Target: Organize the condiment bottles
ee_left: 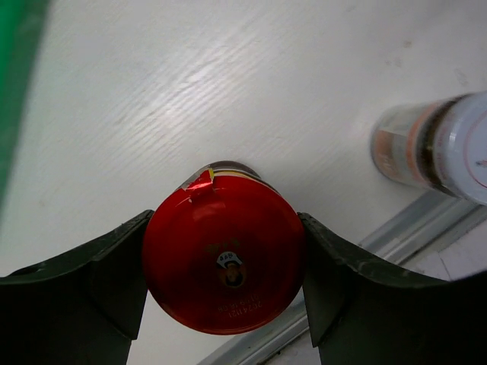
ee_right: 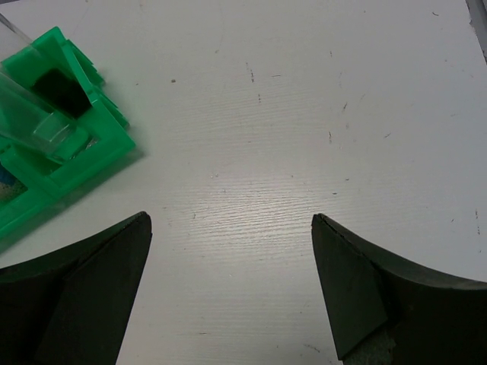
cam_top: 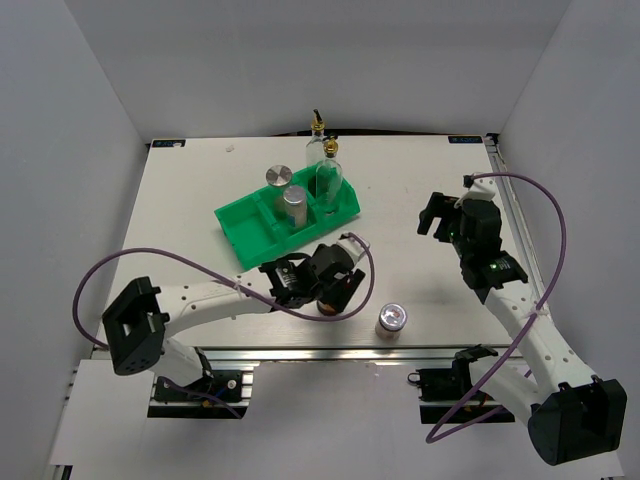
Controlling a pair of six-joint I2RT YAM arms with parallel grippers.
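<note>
A red-lidded jar [ee_left: 224, 247] is being lifted off the white table near the front edge, and my left gripper [cam_top: 338, 293] is shut on it, one finger pressed to each side of the lid. A silver-lidded shaker jar [cam_top: 392, 320] stands just to its right, also seen as a shaker jar [ee_left: 437, 144] in the left wrist view. The green tray [cam_top: 240, 225] holds two silver-lidded jars [cam_top: 277, 178] [cam_top: 293, 205] and a clear glass cruet [cam_top: 328, 175]. A second cruet [cam_top: 318, 135] stands in the back of the tray. My right gripper [ee_right: 232, 281] hangs open over bare table, right of the tray.
The table's metal front rail [cam_top: 300, 352] runs close below the held jar. White walls enclose the table at the back and sides. The tray's corner [ee_right: 76, 152] lies to the left of the right gripper.
</note>
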